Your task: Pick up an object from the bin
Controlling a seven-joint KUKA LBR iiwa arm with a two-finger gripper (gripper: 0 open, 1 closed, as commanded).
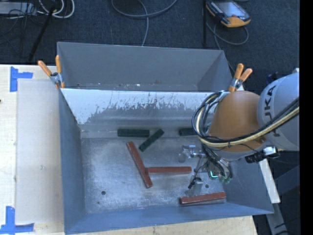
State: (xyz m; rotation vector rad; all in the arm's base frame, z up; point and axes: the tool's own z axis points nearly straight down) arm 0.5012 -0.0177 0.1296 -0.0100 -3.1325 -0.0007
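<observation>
My gripper hangs low over the right part of the bin floor, under the arm's orange cover. Just below it, near the front wall, lies a reddish-brown flat bar, almost level. A second reddish-brown bar lies to the gripper's left, its right end close to the gripper. A third, longer reddish-brown bar runs diagonally and meets the second bar's left end. Nothing is visible in the gripper's grasp.
Three dark green bars lie farther back: one level, one tilted, and one partly behind the arm's cables. The far left strip of the bin floor is bare. The arm covers the bin's right wall.
</observation>
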